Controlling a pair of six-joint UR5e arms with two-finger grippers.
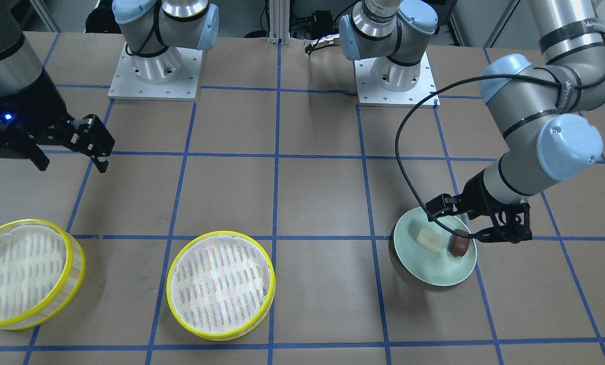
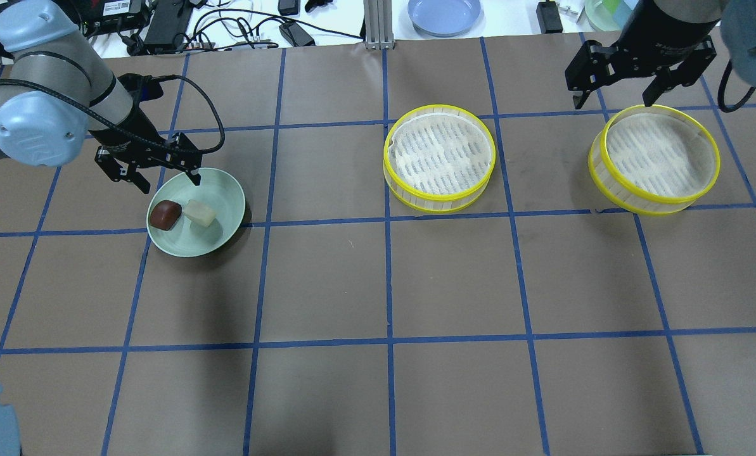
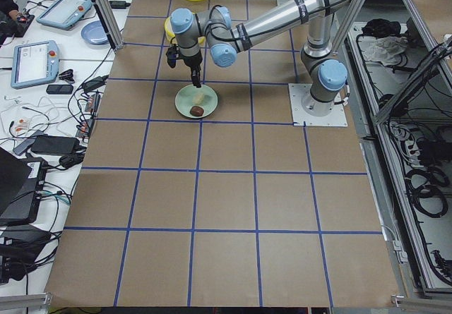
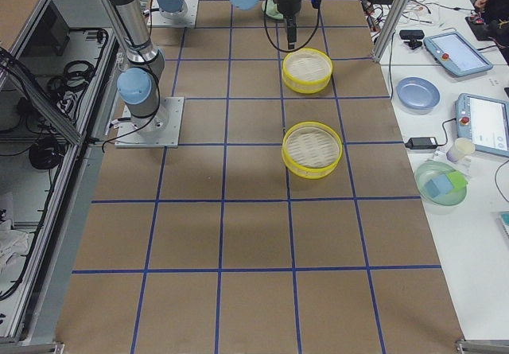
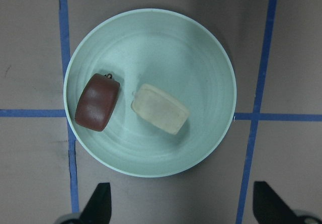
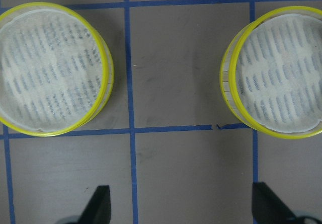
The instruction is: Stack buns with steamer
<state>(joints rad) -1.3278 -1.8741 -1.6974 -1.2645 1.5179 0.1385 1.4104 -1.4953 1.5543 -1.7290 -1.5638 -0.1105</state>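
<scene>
A pale green plate (image 2: pixel 225 190) holds a dark reddish-brown bun (image 2: pixel 165 215) and a cream-white bun (image 2: pixel 199 213), side by side. My left gripper (image 2: pixel 172 183) is open and empty, hovering over the plate's robot-side rim. The left wrist view shows the plate (image 5: pixel 216 53), the brown bun (image 5: pixel 98 102) and the cream bun (image 5: pixel 160 108) just ahead of the open fingertips (image 5: pixel 98 204). Two yellow-rimmed steamer baskets with white mesh stand empty, one mid-table (image 2: pixel 440 157), one at the right (image 2: pixel 654 158). My right gripper (image 2: pixel 612 98) is open and empty, above the table between the two baskets, toward the robot side.
A blue plate (image 2: pixel 444 12), cables and devices lie on the white bench beyond the table's far edge. Blue tape lines grid the brown table top. The arm bases (image 1: pixel 155 66) stand at the robot side.
</scene>
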